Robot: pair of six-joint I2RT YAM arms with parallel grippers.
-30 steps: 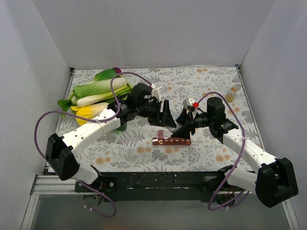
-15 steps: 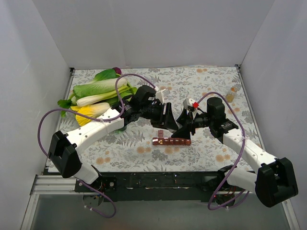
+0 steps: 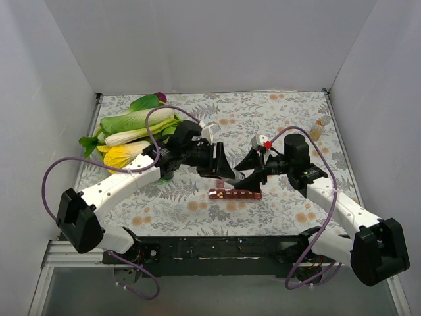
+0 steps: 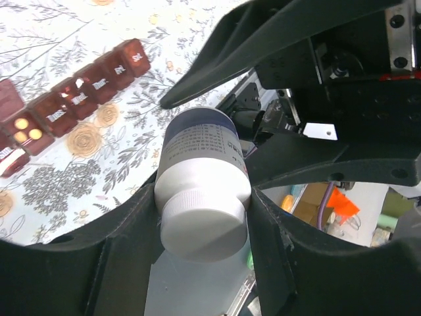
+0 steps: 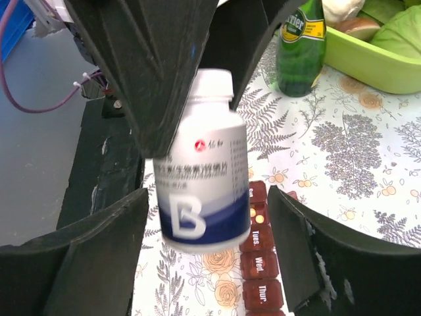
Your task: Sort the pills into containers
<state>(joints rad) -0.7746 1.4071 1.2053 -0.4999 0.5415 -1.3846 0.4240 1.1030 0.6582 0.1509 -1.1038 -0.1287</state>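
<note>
My left gripper [image 3: 224, 173] is shut on a grey-white pill bottle [image 4: 200, 172] with a white cap and blue band, gripped near the cap [image 4: 200, 197]. The bottle hangs above the dark red-brown container strip [image 3: 235, 193], which lies flat on the table. The strip also shows in the left wrist view [image 4: 74, 99] and the right wrist view [image 5: 262, 266]; one compartment is open with yellow pills inside [image 4: 25, 129]. My right gripper [image 3: 248, 170] is open, its fingers [image 5: 112, 237] on either side of the bottle [image 5: 202, 178] without touching it.
A dark green bottle [image 5: 301, 45] stands by a green tray [image 5: 368, 62] of vegetables [image 3: 135, 126] at the left rear. A small amber bottle [image 3: 316, 133] stands at the right rear. White walls enclose the floral tablecloth [image 3: 276, 112].
My left gripper has barely moved with the bottle and is still close to my right gripper. The right arm has hardly moved.
</note>
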